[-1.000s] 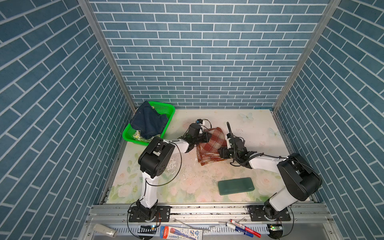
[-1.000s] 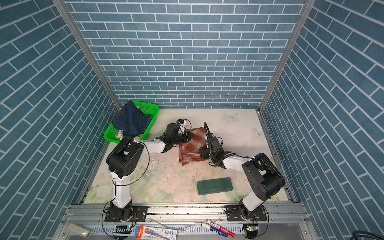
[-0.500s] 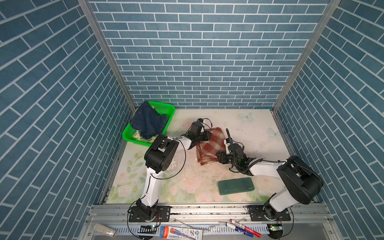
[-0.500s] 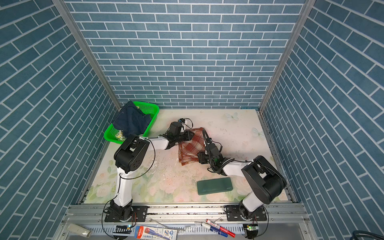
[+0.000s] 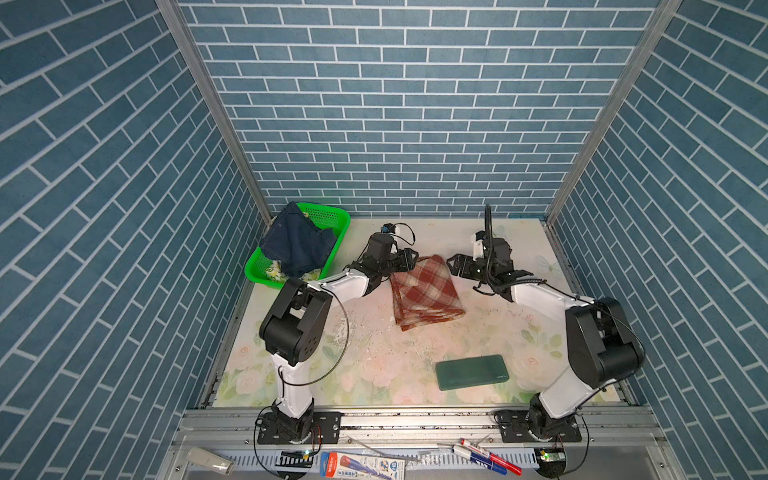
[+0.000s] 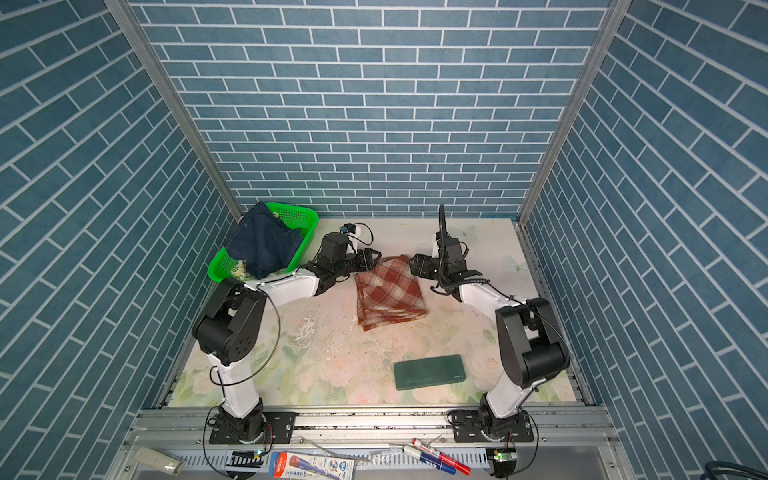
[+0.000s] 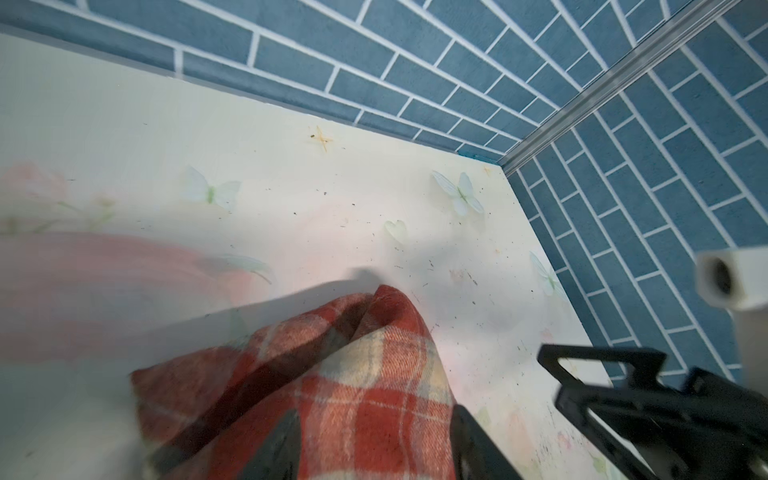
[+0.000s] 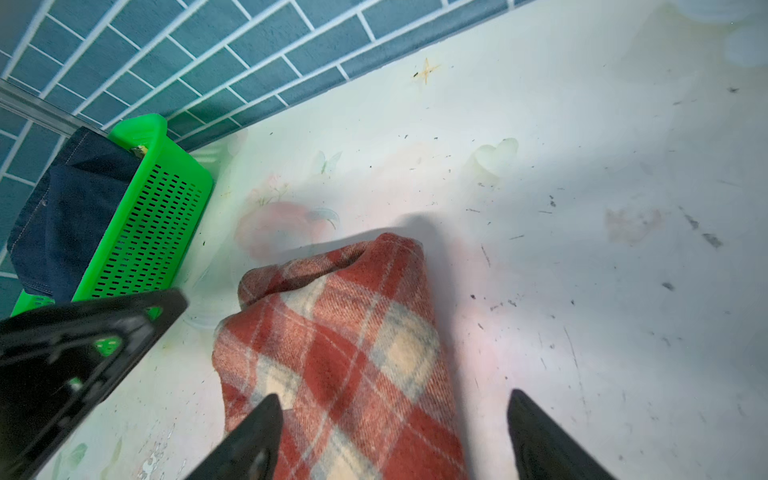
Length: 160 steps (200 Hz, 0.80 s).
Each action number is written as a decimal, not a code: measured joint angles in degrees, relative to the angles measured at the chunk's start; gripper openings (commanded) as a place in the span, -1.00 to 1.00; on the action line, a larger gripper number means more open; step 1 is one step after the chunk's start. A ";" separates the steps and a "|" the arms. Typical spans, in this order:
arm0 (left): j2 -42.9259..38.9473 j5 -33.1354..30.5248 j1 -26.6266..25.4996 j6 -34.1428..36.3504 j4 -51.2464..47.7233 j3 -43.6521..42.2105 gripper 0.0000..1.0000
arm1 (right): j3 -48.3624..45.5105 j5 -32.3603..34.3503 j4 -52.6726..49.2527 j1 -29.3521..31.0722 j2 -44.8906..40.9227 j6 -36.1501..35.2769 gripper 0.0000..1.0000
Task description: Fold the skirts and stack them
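Plaid skirt (image 5: 426, 293) lies mid-worktop (image 5: 374, 361), folded into a flat layered rectangle. We judge this one done, and it's the base of the stack.

Left fingers (image 5: 405, 261) are at the plaid's far-left corner. They're parted, and the left wrist view shows the far-right corner ahead between them. The cloth lies flat, so we read it as not gripped.

Right fingers (image 5: 456, 266) hover just beside the plaid's far-right corner, spread wide and holding nothing. In the right wrist view one finger is over the cloth and one is over bare worktop.

Denim skirt (image 5: 297, 245) is off to the plaid's far left, bunched and draped over the basket (image 5: 332, 216). It's not folded. Lemon skirt (image 5: 274, 272) peeks out under the denim inside the basket, mostly hidden. Green slab (image 5: 471, 372) lies on the near side of the plaid, well apart from it.

Progress: we put it at one of three folded and nothing stacked yet. What's left is to pull the denim out, fold it and set it on the plaid, then do the same for the lemon. The plaid's near edge shows its layers slightly fanned, and we can't tell if it needs a tidy.
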 measured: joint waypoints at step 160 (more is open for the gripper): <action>8.50 -8.85 0.55 5.11 -7.54 -1.09 -0.42 | 16.57 -14.53 -5.90 -2.58 21.88 -7.98 0.76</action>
